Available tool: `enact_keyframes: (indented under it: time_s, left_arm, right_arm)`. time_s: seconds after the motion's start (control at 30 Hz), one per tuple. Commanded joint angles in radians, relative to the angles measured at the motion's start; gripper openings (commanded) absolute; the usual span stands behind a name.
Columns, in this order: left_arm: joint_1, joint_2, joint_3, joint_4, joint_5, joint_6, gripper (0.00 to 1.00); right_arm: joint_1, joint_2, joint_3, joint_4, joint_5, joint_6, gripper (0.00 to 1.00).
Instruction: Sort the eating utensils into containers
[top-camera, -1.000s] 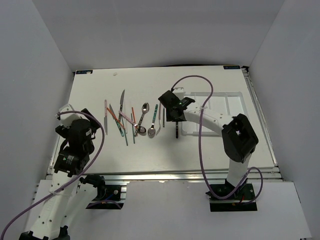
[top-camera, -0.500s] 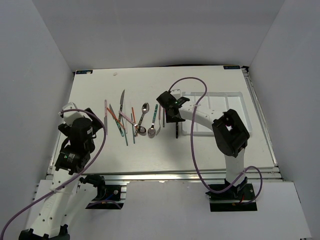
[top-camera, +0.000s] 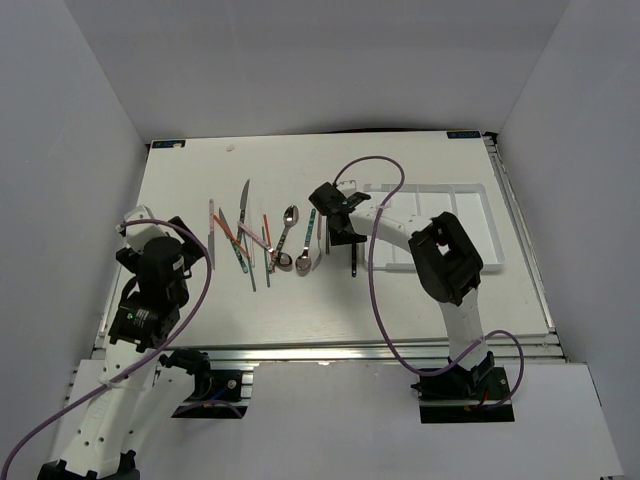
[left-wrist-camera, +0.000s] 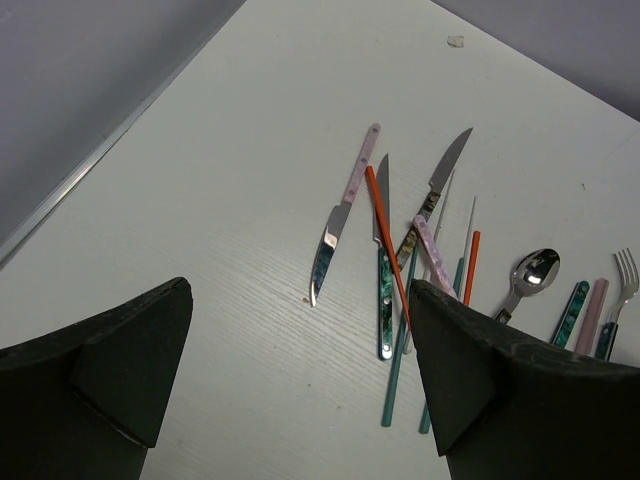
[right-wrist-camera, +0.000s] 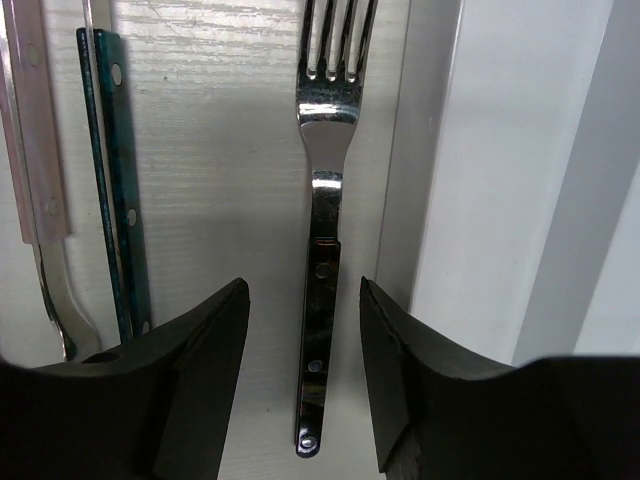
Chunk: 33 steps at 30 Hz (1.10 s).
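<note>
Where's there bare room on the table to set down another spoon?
Bare table lies beyond the cutlery row, toward the far edge, and between that row and the near edge. The white tray's compartments look empty. Crowded: the row itself, and beside the tray's left wall, where the right end effector straddles a dark-handled fork.

Fork (right-wrist-camera: 321, 200) lies beside tray (right-wrist-camera: 500, 150) (on its left).

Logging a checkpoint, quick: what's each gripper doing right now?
Left gripper: open, holding nothing.
Right gripper: open, straddling the dark-handled fork, not gripping it.
</note>
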Motion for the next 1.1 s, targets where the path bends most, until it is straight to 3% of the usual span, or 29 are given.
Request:
enact_keyframes:
  time_s: [0.0, 0.87, 1.07]
  left_arm:
    - [0.003, -0.001, -0.006, 0.021, 0.005, 0.003, 0.98]
    - [0.003, -0.012, -0.004, 0.016, -0.004, 0.002, 0.98]
    - [0.003, -0.004, 0.002, 0.002, -0.03, -0.009, 0.98]
  right_arm:
    - [-0.005, -0.011, 0.011, -0.013, 0.028, 0.004, 0.54]
    - [-0.033, -0.003, -0.12, 0.13, -0.208, -0.014, 0.45]
    - [-0.039, 0.003, -0.115, 0.121, -0.222, -0.017, 0.32]
